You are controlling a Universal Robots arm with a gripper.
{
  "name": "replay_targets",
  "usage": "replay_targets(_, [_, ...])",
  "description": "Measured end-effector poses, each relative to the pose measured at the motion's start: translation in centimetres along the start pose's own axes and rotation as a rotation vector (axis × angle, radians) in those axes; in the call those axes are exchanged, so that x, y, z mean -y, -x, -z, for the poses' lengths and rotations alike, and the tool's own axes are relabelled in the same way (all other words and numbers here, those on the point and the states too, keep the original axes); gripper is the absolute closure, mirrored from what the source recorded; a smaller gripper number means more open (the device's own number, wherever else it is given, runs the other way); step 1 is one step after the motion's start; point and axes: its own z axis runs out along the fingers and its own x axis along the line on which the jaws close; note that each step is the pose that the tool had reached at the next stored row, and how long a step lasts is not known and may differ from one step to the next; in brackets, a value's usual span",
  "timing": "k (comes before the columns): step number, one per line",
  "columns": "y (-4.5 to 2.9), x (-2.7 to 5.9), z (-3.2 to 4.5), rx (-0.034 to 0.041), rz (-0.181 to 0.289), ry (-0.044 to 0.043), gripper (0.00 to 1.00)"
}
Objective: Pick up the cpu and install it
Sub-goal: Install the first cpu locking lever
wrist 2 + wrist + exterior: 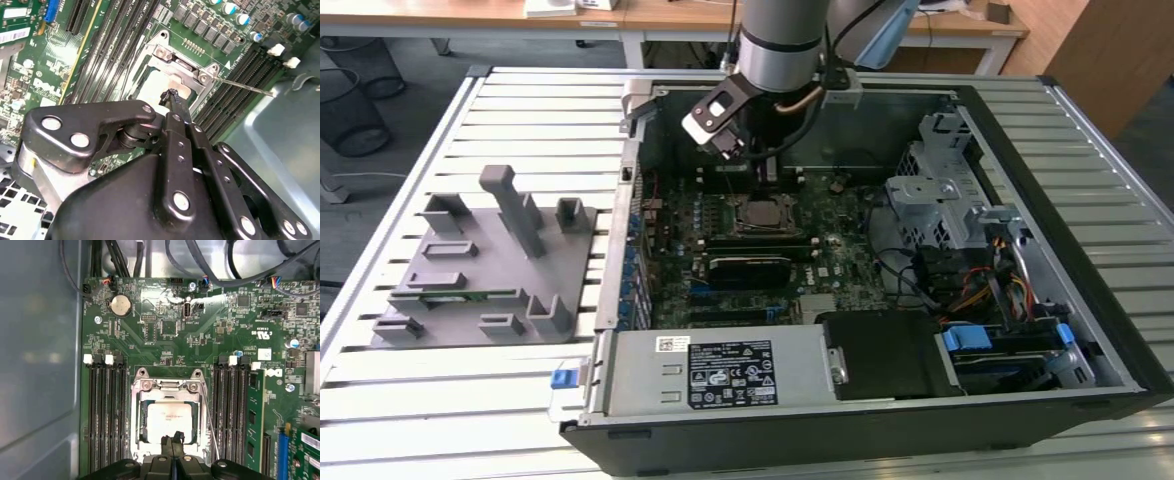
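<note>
While our claw (172, 439), pressed together, hangs over the chip's (170, 417) edge — the chip lying flat in its socket (167, 385) — we judge seating nearly done; any next move calls for a light, straight touch.

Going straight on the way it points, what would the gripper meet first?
Most likely the cpu lying in its socket; the gripper points at the chip's edge, though the gap is hard to judge.
</note>
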Motion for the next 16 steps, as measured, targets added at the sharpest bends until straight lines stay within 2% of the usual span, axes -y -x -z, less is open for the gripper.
replay_targets(4, [-0.03, 0.02, 0.79, 0.0, 0.0, 0.0, 0.89])
replay_targets(6, [-0.03, 0.03, 0.83, 0.0016, 0.011, -0.0003, 0.89])
replay_targets(16, [-0.03, 0.05, 0.83, 0.0054, 0.191, -0.0058, 0.89])
